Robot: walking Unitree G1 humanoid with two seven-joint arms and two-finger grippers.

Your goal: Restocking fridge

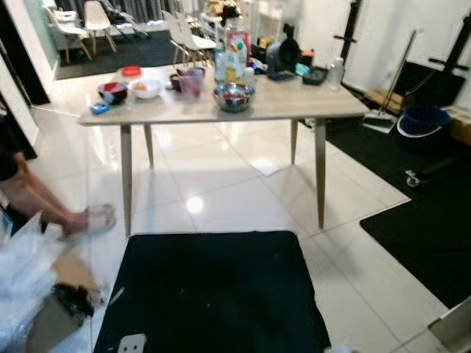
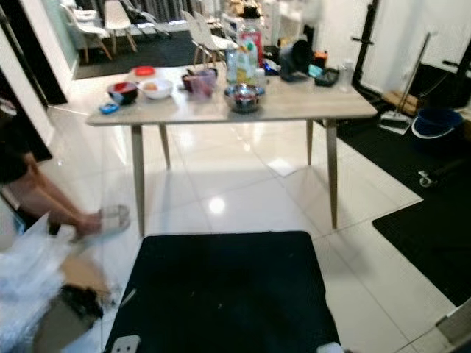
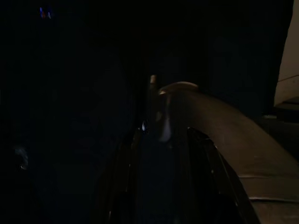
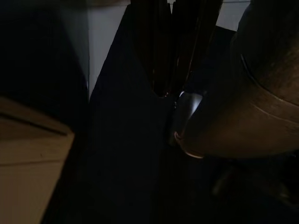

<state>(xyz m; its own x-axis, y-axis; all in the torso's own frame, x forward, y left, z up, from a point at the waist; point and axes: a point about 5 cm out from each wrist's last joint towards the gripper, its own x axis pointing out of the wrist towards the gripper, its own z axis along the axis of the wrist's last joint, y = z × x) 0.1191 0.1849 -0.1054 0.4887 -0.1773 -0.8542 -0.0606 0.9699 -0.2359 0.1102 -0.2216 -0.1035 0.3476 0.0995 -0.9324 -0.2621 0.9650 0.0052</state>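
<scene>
- So far the restocking looks barely begun: food stands on the table (image 1: 294,105) ahead — bowls (image 1: 234,96), bottles (image 1: 235,53) and a red-lidded tub (image 1: 130,72).
- Both arms hang idle; their wrist views are too dark to tell the finger state.
- Underfoot, a black mat (image 1: 213,290) lies on glossy white tiles (image 1: 221,180); a person's foot (image 1: 92,219) rests at left, chairs (image 1: 94,20) stand behind.

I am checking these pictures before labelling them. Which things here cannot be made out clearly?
- Contents of the steel bowl on the light wooden table: too small, blurred.
- Bottle labels: blurred.
- Seated person: cut off by the left edge, both eye views.
- Left claw, right claw: wrist views too dark.
</scene>
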